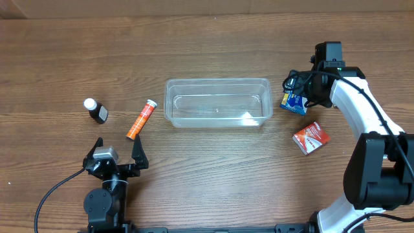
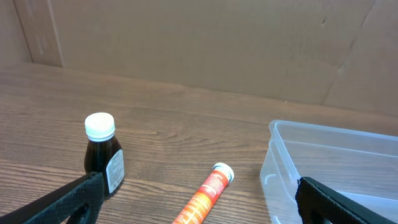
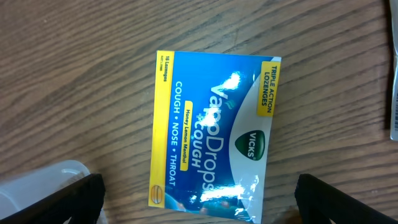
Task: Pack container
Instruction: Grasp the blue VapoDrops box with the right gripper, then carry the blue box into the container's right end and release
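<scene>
Overhead: the container [image 1: 217, 80] sits at the centre of the frame, a clear tub with rounded corners and nothing in it that I can make out. My right gripper [image 1: 303, 92] is at the upper right, over a blue lozenge packet [image 1: 294, 102] just beside the tub's right end. A red box [image 1: 311, 137] lies below it. My left gripper [image 1: 117, 147] is parked at the lower left, spread wide and empty. An orange tube [image 1: 141, 119] and a dark bottle [image 1: 97, 111] lie above it.

Left wrist: the tub's see-through wall fills the right edge, glossy and thin-looking. I'd guess it slides easily if bumped.

Right wrist: the jaws stand wide apart on either side of the packet, gripping nothing. My worry is the packet itself. It lies flat and shiny on the wood, so the fingertips could skate over it or buckle it when they close. The tub's corner shows at the lower left, close to one finger, and a careless move could shove it.
</scene>
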Robot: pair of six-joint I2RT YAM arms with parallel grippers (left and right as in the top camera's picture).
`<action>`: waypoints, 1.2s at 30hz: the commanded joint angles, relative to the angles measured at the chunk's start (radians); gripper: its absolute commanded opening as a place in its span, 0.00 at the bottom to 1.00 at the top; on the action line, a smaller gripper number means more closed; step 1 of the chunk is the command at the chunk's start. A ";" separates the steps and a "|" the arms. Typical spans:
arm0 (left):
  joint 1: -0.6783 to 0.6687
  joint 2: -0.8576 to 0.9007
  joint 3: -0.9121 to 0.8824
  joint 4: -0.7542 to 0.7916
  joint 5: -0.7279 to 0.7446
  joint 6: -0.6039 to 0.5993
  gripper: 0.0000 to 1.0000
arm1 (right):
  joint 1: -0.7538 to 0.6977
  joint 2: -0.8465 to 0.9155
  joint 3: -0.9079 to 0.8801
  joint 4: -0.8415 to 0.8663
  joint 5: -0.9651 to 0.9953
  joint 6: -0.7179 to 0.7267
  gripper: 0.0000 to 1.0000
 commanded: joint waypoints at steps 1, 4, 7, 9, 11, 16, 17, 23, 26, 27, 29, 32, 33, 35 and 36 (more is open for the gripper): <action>0.005 -0.009 -0.003 0.001 0.000 0.018 1.00 | -0.002 0.002 0.028 0.018 0.022 0.042 1.00; 0.005 -0.009 -0.003 0.001 0.000 0.018 1.00 | -0.002 0.023 0.028 0.024 0.056 0.042 1.00; 0.005 -0.009 -0.003 0.000 0.000 0.018 1.00 | -0.002 0.059 0.027 0.039 0.062 0.035 1.00; 0.005 -0.008 -0.003 0.001 0.000 0.018 1.00 | -0.001 0.080 0.027 0.061 0.062 0.022 1.00; 0.005 -0.009 -0.003 0.001 0.000 0.018 1.00 | -0.001 0.107 0.027 0.083 0.061 0.014 1.00; 0.005 -0.008 -0.003 0.001 0.000 0.018 1.00 | -0.001 0.132 0.027 0.116 0.062 0.000 1.00; 0.005 -0.009 -0.003 0.001 0.000 0.018 1.00 | -0.001 0.136 0.027 0.123 0.061 0.000 1.00; 0.005 -0.008 -0.003 0.001 0.000 0.018 1.00 | 0.005 0.200 0.027 0.139 0.043 0.001 1.00; 0.005 -0.009 -0.003 0.001 0.000 0.018 1.00 | 0.014 0.211 0.027 0.139 0.043 0.003 0.96; 0.005 -0.008 -0.003 0.001 0.000 0.018 1.00 | 0.014 0.211 0.027 0.136 0.043 0.003 0.92; 0.005 -0.009 -0.003 0.001 0.000 0.018 1.00 | 0.014 0.211 0.027 0.123 0.043 0.002 0.81; 0.005 -0.008 -0.003 0.001 0.000 0.018 1.00 | 0.014 0.211 0.027 0.103 0.044 0.002 0.73; 0.005 -0.008 -0.003 0.001 0.000 0.018 1.00 | 0.014 0.211 0.028 0.096 0.044 0.002 0.72; 0.005 -0.009 -0.003 0.001 0.000 0.019 1.00 | 0.014 0.211 0.028 0.082 0.044 0.003 0.69; 0.005 -0.009 -0.003 0.001 0.000 0.018 1.00 | 0.014 0.210 0.028 0.077 0.043 0.003 0.69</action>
